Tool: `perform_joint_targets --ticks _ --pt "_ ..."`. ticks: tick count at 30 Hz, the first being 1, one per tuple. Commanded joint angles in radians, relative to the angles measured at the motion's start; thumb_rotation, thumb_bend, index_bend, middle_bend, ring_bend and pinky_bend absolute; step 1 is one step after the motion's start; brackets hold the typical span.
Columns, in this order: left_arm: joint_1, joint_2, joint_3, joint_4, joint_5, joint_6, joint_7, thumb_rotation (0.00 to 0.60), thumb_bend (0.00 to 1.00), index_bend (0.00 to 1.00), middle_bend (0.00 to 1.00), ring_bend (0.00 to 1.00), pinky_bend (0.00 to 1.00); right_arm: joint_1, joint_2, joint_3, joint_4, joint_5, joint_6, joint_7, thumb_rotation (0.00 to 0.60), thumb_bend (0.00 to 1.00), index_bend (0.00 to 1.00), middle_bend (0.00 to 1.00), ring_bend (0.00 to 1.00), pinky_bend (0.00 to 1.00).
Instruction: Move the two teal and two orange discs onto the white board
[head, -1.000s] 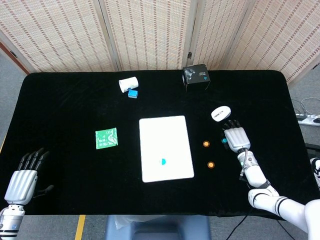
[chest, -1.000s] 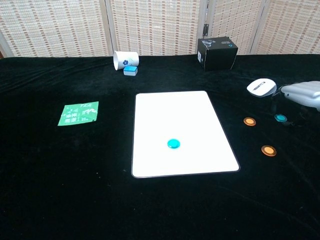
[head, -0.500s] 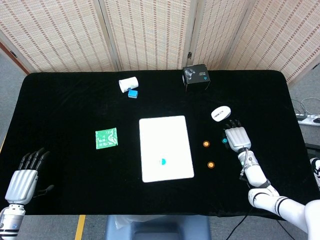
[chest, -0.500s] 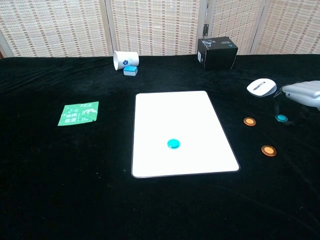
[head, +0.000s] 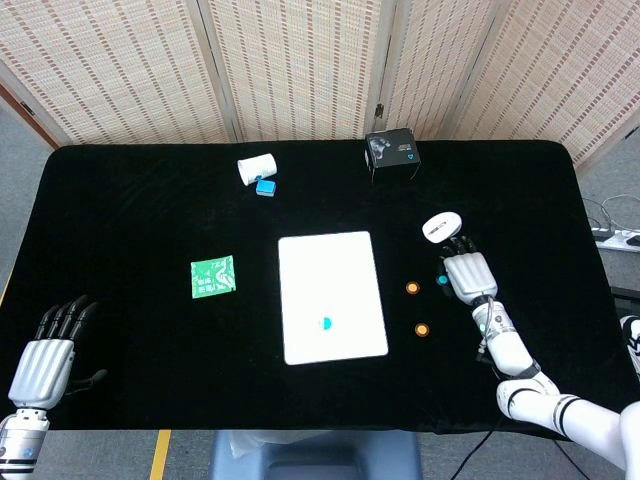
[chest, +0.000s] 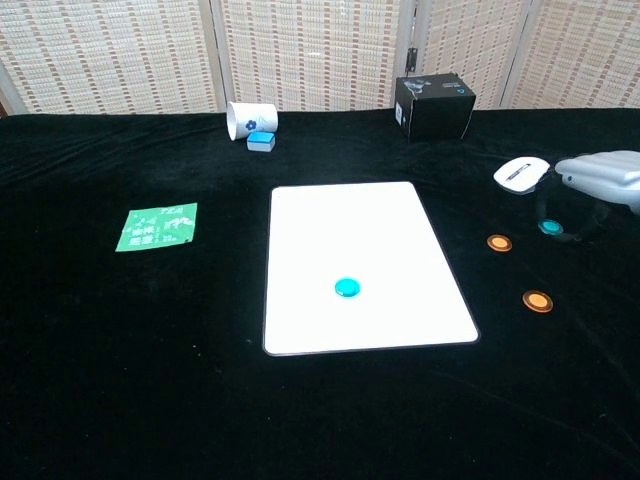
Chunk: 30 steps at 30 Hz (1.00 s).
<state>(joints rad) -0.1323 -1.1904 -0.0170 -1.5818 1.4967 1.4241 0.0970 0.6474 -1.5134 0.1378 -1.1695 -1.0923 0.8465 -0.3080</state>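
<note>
My left hand (head: 42, 362) sits at the near left corner of the black table (head: 130, 210), fingers straight and apart, holding nothing. Only the head view shows it; it is out of the chest view's frame.

Green packet (head: 213, 276) lies flat left of the white board (head: 330, 262), well apart from it. At the back, a white paper cup (head: 256, 166) lies on its side with a small blue block (head: 265, 187) just in front, touching or nearly so. The chest view shows the cup's open mouth facing left; the head view doesn't make that clear.

Board is roughly mid-table. One teal disc on the board (head: 325, 323) sits in the near half, about centred across the width. Black box (head: 392, 155) stands at the back, right of the cup.

Right of the board, on the cloth: far orange disc (head: 413, 288), then near orange disc (head: 422, 328), apart from each other and off the board. White mouse (head: 441, 227) lies behind them.

My right hand (head: 469, 274) is palm down just behind-right of the far orange disc, next to the mouse. Second teal disc (chest: 549, 227) is at the fingertips. In the head view it's a sliver at the hand's left edge. The chest view shows it under the hand, apparently pinched and clear of the cloth, though I can't confirm the grip.
</note>
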Motion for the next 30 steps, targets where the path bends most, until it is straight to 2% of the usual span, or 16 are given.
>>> perform_joint_targets --ticks 1,8,18,30 --pt "0.001 0.001 0.000 -0.002 0.001 0.002 0.001 0.600 0.15 0.05 0.01 0.04 0.00 0.014 0.042 0.000 -0.123 -0.065 0.025 0.004 0.600 0.44 0.50 0.26 0.07 0.00" --pt "0.005 0.004 0.002 -0.005 0.002 0.008 0.000 0.600 0.15 0.05 0.01 0.04 0.00 0.076 0.014 -0.008 -0.261 -0.125 0.000 -0.057 0.600 0.44 0.50 0.25 0.07 0.00" --pt "0.015 0.001 0.007 0.009 -0.004 0.009 -0.013 0.600 0.15 0.05 0.01 0.04 0.00 0.163 -0.103 -0.007 -0.258 -0.095 -0.051 -0.164 0.600 0.44 0.50 0.25 0.07 0.00" --pt "0.014 -0.006 0.007 0.023 -0.007 0.001 -0.024 0.600 0.15 0.05 0.01 0.04 0.00 0.185 -0.124 -0.024 -0.261 -0.075 -0.041 -0.207 0.600 0.44 0.50 0.24 0.07 0.00"
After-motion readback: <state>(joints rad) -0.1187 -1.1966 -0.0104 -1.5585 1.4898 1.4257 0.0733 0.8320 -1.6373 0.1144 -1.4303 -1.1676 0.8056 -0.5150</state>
